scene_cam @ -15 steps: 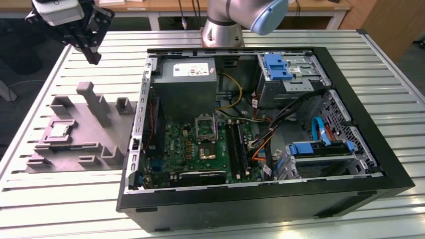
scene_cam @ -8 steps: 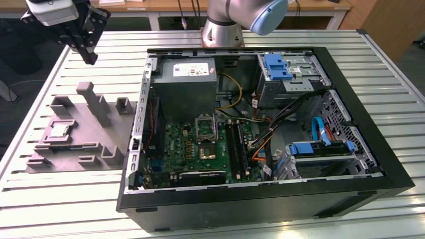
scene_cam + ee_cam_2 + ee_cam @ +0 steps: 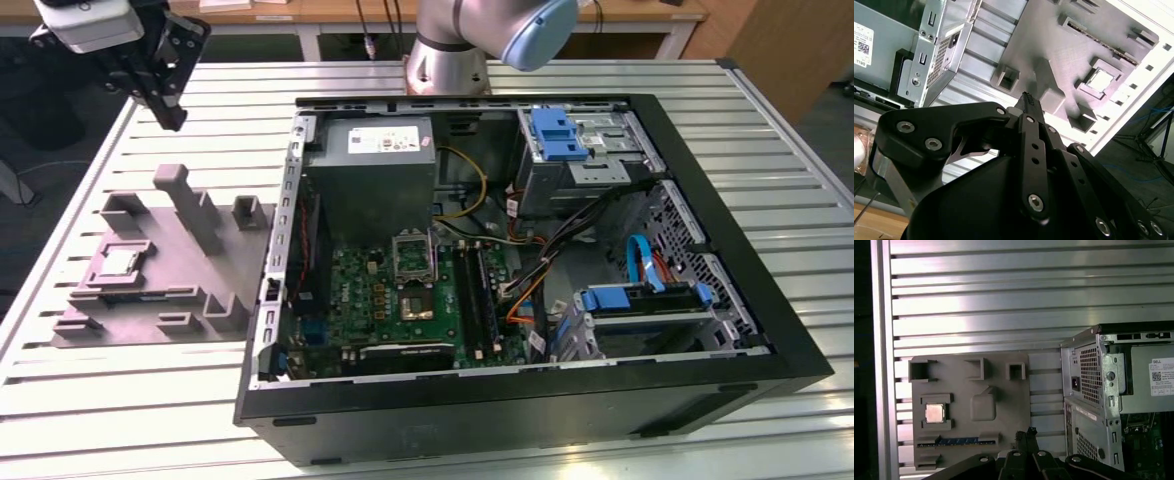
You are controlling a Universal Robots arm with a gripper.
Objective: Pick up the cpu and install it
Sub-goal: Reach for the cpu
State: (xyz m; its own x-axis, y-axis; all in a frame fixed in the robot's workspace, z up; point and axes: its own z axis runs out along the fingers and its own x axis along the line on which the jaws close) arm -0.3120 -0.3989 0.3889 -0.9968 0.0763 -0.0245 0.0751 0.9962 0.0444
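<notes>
1. One Universal Robots arm stands on its base [image 3: 447, 65] at the far edge of the slatted metal table [image 3: 120, 400]. Its wrist reaches out toward the table's far corner on the exterior view's left.
2. At that corner the gripper [image 3: 171, 118] hangs in the air, pointing downward at a slight tilt, clear of the table and touching nothing.
3. Two black fingers are pressed together into one narrow tip with nothing between them. This shows in the second wrist view at the gripper [image 3: 1027, 100] and in the first wrist view at the gripper [image 3: 1027, 435].
4. Flat in a square recess of the grey moulded tray [image 3: 160, 300] lies the cpu [image 3: 118, 262], pale metal top upward. It can also be seen in both wrist views [image 3: 1102, 80] [image 3: 934, 413].
5. That tray rests near the table's edge on the exterior view's left, just beside the open computer case [image 3: 747, 330].
6. From the gripper, which is beyond the tray's far end, the cpu is well apart, with the tray's upright posts [image 3: 187, 205] nearer to the fingers.
7. Inside the case the green motherboard [image 3: 387, 300] lies flat, and the silver socket frame [image 3: 412, 255] sits near its middle.
</notes>
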